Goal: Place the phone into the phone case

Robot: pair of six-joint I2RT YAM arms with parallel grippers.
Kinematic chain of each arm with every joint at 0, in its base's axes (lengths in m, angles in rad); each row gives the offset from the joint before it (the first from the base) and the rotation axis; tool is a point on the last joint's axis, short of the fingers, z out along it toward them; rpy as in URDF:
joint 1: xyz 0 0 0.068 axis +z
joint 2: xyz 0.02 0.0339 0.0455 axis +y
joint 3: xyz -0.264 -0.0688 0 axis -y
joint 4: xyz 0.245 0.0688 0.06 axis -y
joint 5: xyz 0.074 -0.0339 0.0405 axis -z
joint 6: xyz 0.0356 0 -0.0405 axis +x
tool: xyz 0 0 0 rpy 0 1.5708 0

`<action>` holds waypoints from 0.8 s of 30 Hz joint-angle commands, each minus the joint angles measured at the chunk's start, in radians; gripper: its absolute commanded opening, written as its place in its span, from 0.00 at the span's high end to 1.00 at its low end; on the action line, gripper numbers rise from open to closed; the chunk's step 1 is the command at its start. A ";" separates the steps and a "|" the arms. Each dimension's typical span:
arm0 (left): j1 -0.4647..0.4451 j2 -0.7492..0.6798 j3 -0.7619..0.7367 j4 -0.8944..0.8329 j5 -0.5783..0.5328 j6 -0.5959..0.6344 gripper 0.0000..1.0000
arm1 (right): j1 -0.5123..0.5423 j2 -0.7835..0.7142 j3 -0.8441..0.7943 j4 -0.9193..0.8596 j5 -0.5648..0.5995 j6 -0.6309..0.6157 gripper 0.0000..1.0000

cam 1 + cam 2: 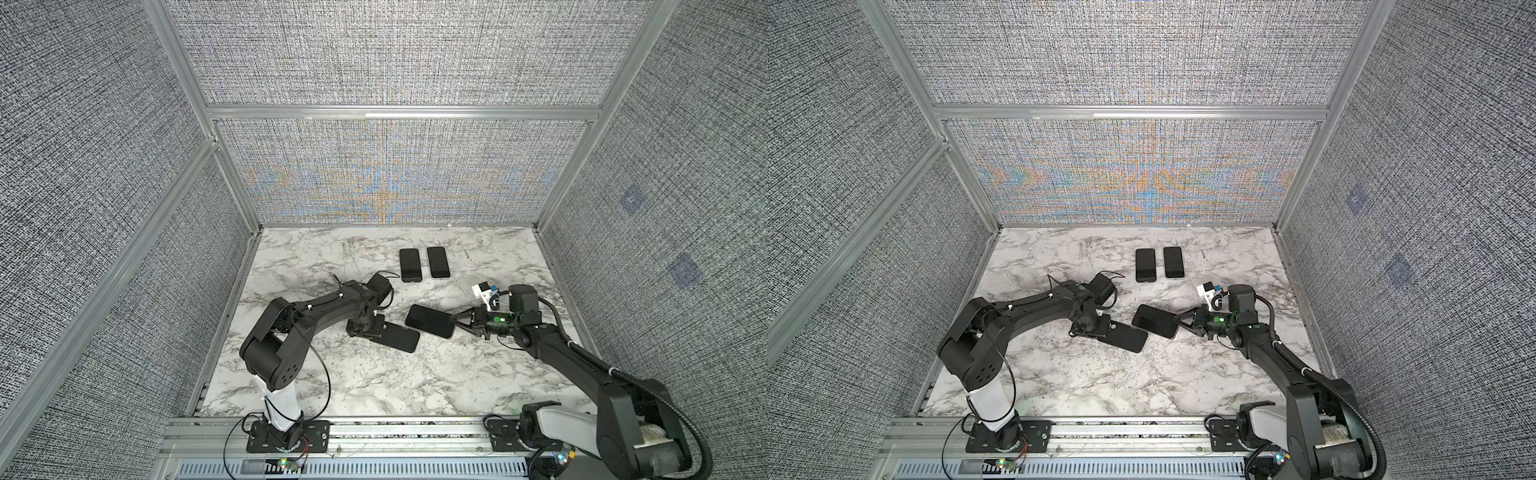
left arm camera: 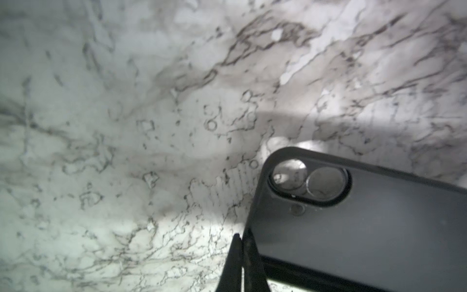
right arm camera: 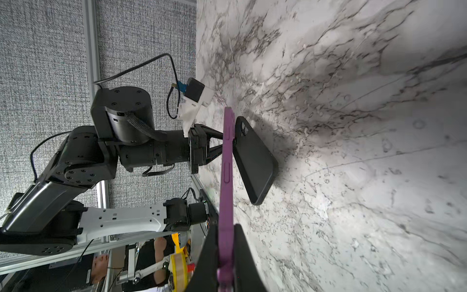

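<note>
The black phone case [image 1: 401,337] [image 1: 1127,338] sits left of the table's middle in both top views. My left gripper [image 1: 374,326] is shut on its near corner [image 2: 241,240], beside the camera cutout [image 2: 309,183]. In the right wrist view the phone case [image 3: 255,156] is tilted, with the held end off the marble and the far end resting on it. The purple phone [image 3: 227,164] shows edge-on, and my right gripper [image 3: 226,228] is shut on its end. In both top views the phone [image 1: 430,321] [image 1: 1155,321] hangs screen-up just right of the case, with my right gripper [image 1: 455,322] to the right of it.
Two more dark phones [image 1: 410,264] [image 1: 438,262] lie side by side toward the back of the marble table [image 1: 332,374]. Fabric walls with metal frames enclose three sides. Both arm bases stand on the front rail [image 1: 374,432].
</note>
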 commanded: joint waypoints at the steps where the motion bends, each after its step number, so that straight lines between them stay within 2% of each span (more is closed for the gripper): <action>1: 0.001 -0.029 -0.033 0.023 0.011 -0.139 0.99 | 0.039 0.024 0.031 -0.011 -0.019 -0.039 0.97; 10: -0.003 -0.060 -0.104 0.120 0.076 -0.220 0.92 | 0.151 0.159 0.099 -0.017 -0.040 -0.045 0.98; 18: -0.003 -0.089 -0.167 0.209 0.114 -0.262 0.80 | 0.169 0.226 0.202 -0.220 -0.032 -0.165 1.00; 24: 0.019 -0.165 -0.203 0.224 0.139 -0.247 0.76 | 0.177 0.272 0.230 -0.232 -0.027 -0.170 1.00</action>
